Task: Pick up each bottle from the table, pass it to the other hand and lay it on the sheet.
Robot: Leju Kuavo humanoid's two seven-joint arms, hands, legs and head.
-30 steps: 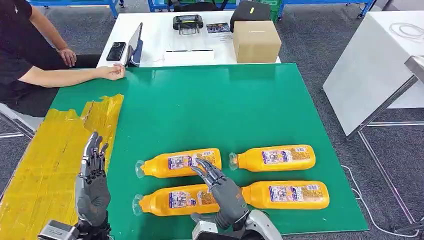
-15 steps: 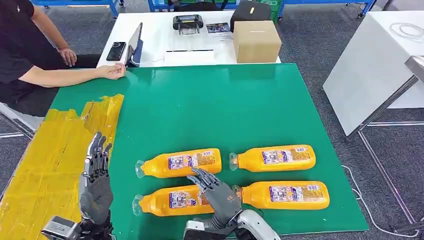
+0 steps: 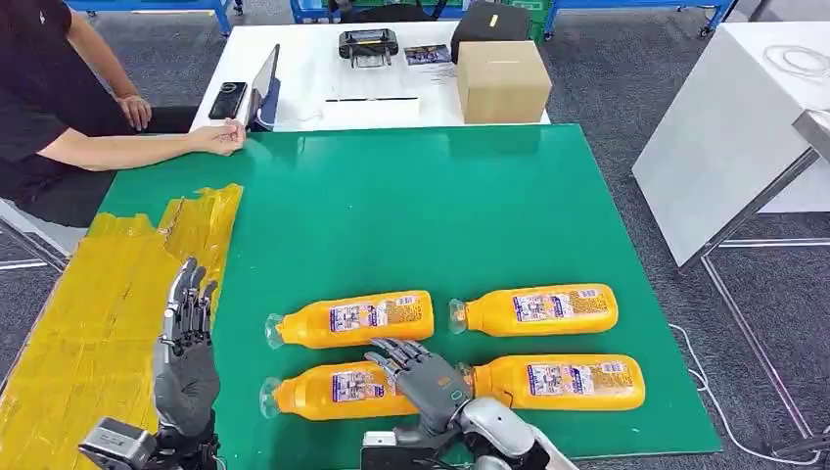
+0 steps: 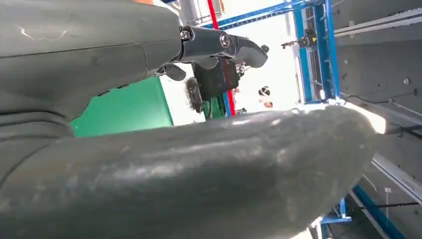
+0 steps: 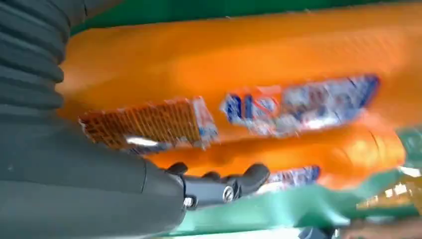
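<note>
Green table [image 3: 411,206] up front, yellow sheet [image 3: 93,313] on its left edge, four orange bottles [image 3: 548,309] lying near the front, right hand [image 3: 423,380] spread over the near-left bottle [image 3: 328,392], gripping nothing, left hand [image 3: 184,348] raised, fingers apart, empty

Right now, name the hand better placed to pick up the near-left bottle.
Right. The right hand hovers open over the near-left bottle; the left hand is upright by the yellow sheet, well aside.

Four orange bottles [image 3: 349,321] [image 3: 533,309] [image 3: 333,391] [image 3: 563,381] lie near the green table's [image 3: 411,206] front edge; one yellow sheet [image 3: 108,313] covers its left edge.
</note>
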